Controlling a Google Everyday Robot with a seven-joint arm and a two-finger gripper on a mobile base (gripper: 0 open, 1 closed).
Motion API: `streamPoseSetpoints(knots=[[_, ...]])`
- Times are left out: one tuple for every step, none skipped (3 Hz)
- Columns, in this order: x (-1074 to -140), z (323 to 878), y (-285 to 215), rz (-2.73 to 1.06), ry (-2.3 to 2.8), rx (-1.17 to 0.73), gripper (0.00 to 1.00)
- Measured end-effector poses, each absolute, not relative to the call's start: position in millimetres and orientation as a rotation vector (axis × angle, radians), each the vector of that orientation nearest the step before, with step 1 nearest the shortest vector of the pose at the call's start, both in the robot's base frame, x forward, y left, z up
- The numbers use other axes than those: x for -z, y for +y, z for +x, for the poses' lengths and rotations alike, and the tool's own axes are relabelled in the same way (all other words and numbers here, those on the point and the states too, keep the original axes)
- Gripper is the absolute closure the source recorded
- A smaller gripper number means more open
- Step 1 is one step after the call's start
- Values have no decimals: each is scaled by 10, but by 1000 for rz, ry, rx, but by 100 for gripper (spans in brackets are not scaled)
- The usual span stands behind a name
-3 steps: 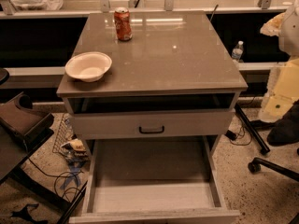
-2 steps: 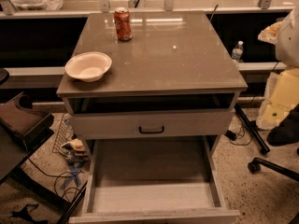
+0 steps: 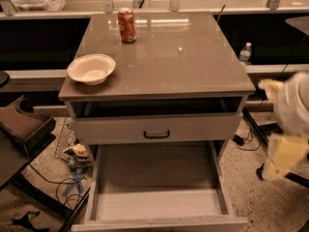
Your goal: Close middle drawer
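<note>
The middle drawer (image 3: 159, 178) is pulled far out at the bottom of the camera view and shows a deep, bare grey interior. Its front is at the frame's lower edge and its handle is out of view. Above it is a shorter light grey drawer front (image 3: 157, 128) with a small black handle, and a dark gap runs under the countertop. My gripper (image 3: 274, 167), pale yellow at the end of a blurred white arm (image 3: 294, 105), hangs to the right of the cabinet. It is well above the open drawer and apart from it.
A white bowl (image 3: 91, 69) and a red soda can (image 3: 127, 25) stand on the grey countertop (image 3: 183, 57). A water bottle (image 3: 245, 53) is behind at the right. A dark chair (image 3: 21, 124) and a wire basket with cables (image 3: 72, 153) are at the left.
My arm has swung down and a little left on the right side. The drawers, bowl and can have not moved.
</note>
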State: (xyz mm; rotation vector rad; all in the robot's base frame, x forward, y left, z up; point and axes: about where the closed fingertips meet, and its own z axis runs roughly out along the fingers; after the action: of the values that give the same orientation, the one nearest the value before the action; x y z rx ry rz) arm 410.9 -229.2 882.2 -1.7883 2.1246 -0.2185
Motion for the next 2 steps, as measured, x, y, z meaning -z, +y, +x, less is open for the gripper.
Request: streamPoseSetpoints(knots=[[-8037, 3913, -2523, -1869, 2152, 206, 0], [-7169, 3379, -2868, -1918, 2236, 233, 0]])
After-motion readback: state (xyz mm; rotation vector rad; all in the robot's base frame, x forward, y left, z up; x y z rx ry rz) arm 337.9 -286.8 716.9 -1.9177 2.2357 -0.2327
